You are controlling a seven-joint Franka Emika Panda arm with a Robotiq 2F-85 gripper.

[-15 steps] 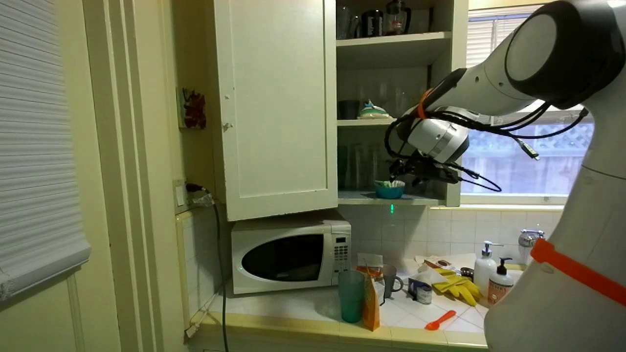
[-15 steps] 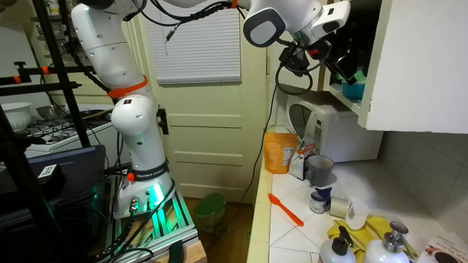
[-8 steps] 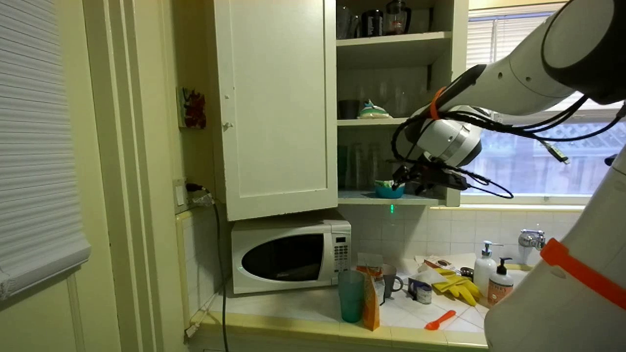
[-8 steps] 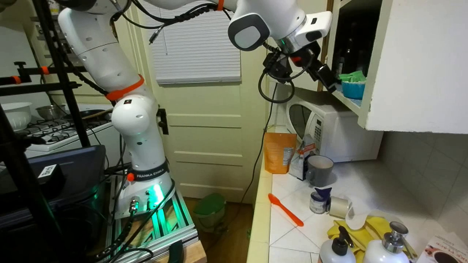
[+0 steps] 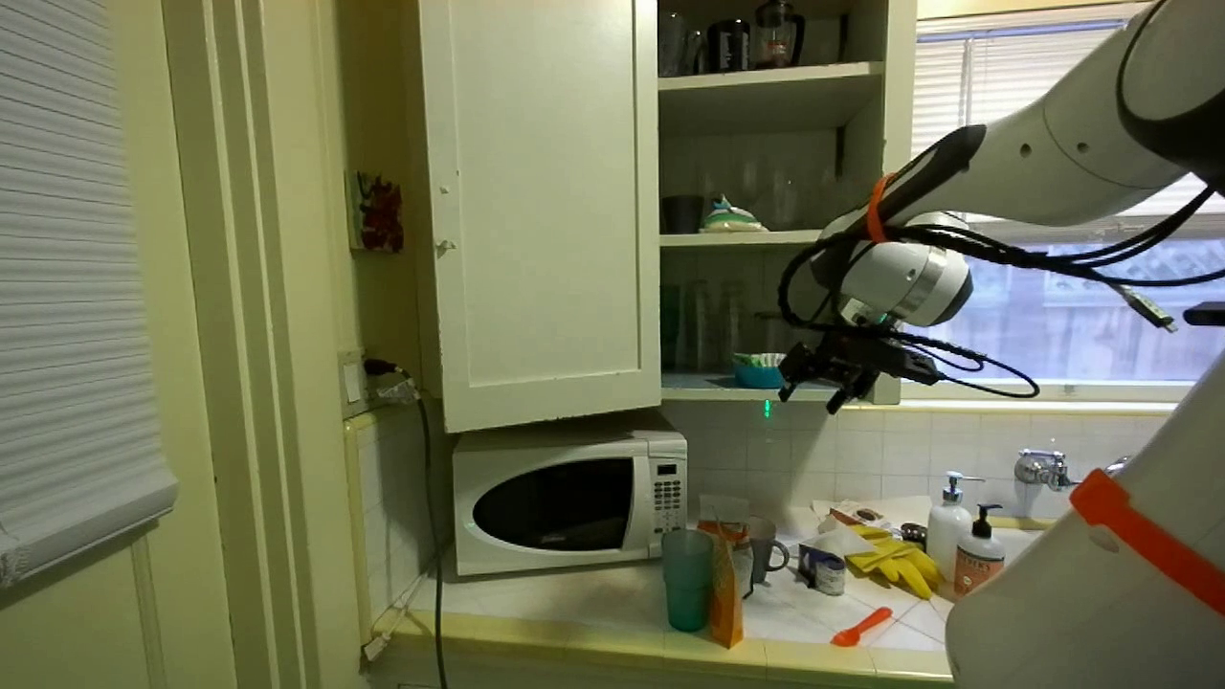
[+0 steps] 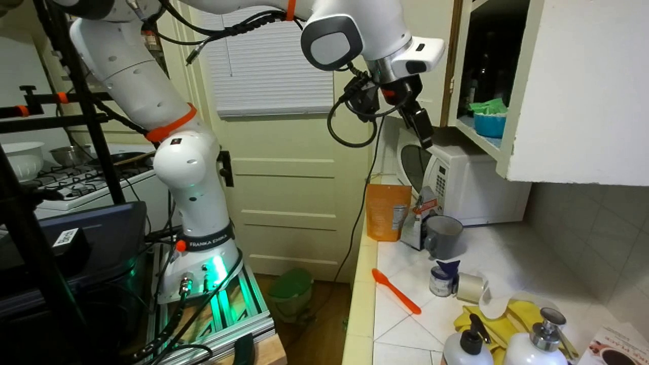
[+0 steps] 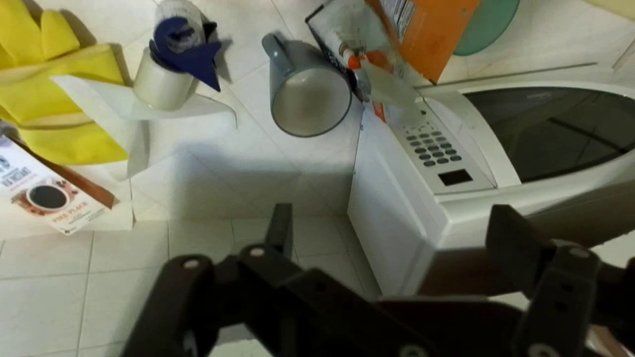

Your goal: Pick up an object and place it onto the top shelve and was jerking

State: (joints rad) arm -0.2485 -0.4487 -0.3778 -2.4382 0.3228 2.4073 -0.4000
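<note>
A small teal-blue bowl (image 5: pixel 758 374) with green and white stuff in it sits upright on the lowest shelf (image 5: pixel 697 393) of the open cabinet. It also shows in an exterior view (image 6: pixel 490 125) inside the cabinet behind the door. My gripper (image 5: pixel 810 400) hangs outside the cabinet, in front of and apart from the bowl, fingers angled down. In an exterior view my gripper (image 6: pixel 427 144) is in front of the microwave. In the wrist view my gripper (image 7: pixel 392 214) has its fingers wide apart with nothing between them. The bowl is out of the wrist view. The top shelf (image 5: pixel 770 80) holds glassware and a dark mug.
The cabinet door (image 5: pixel 545 211) stands open above the white microwave (image 5: pixel 565 507). On the counter are a teal cup (image 5: pixel 687 584), an orange pouch (image 6: pixel 388 213), a grey mug (image 6: pixel 443 237), an orange spoon (image 6: pixel 396 291), yellow gloves (image 5: pixel 895 560) and soap bottles. The middle shelf (image 5: pixel 727 239) holds a bag.
My gripper has drawn back out of the cabinet and lowered, away from the bowl. The bowl has stayed on the lowest shelf.
</note>
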